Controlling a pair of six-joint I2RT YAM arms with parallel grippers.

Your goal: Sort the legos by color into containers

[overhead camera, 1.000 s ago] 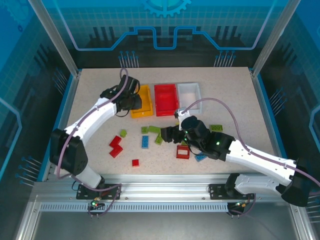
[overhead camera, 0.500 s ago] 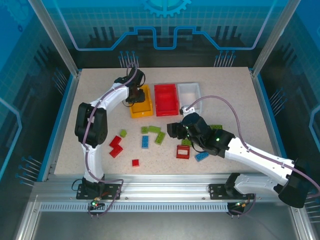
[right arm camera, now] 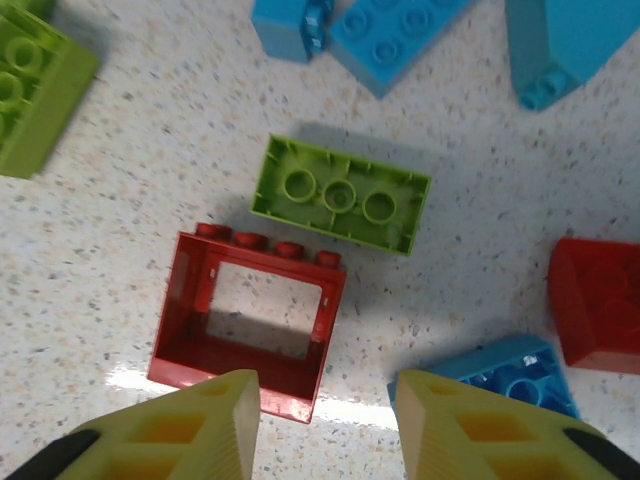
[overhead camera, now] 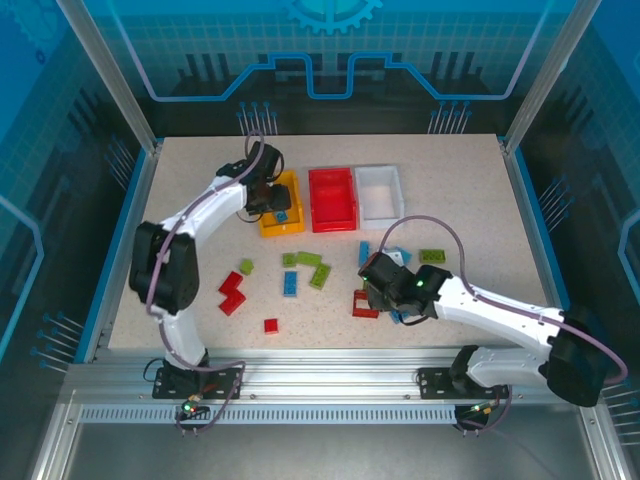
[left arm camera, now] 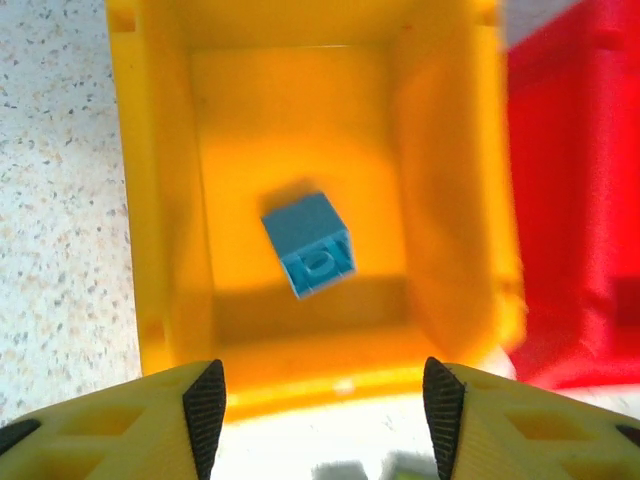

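The yellow-orange container (left arm camera: 160, 200) has a blue lego (left arm camera: 310, 258) lying tilted in it, and my left gripper (left arm camera: 324, 420) hangs open above its near wall, holding nothing. From above, this left gripper (overhead camera: 268, 196) is over the yellow-orange container (overhead camera: 272, 226), beside the red container (overhead camera: 332, 198) and the white one (overhead camera: 380, 192). My right gripper (right arm camera: 328, 425) is open, low over the table. Its left finger (right arm camera: 215, 430) overlaps the near edge of a red window-frame lego (right arm camera: 190, 345). An upturned green lego (right arm camera: 340, 195) lies just beyond it.
Loose legos are scattered on the table: a red Z piece (overhead camera: 232, 292), a small red one (overhead camera: 271, 325), green ones (overhead camera: 308, 258) (overhead camera: 432, 256) and blue ones (overhead camera: 290, 283) (overhead camera: 365, 252). Close to my right gripper lie a blue brick (right arm camera: 490, 375) and a red brick (right arm camera: 600, 300).
My left gripper has opened and the blue lego has dropped into the yellow-orange container. My right gripper has moved toward the near edge, over the red frame lego, with its jaws narrowing.
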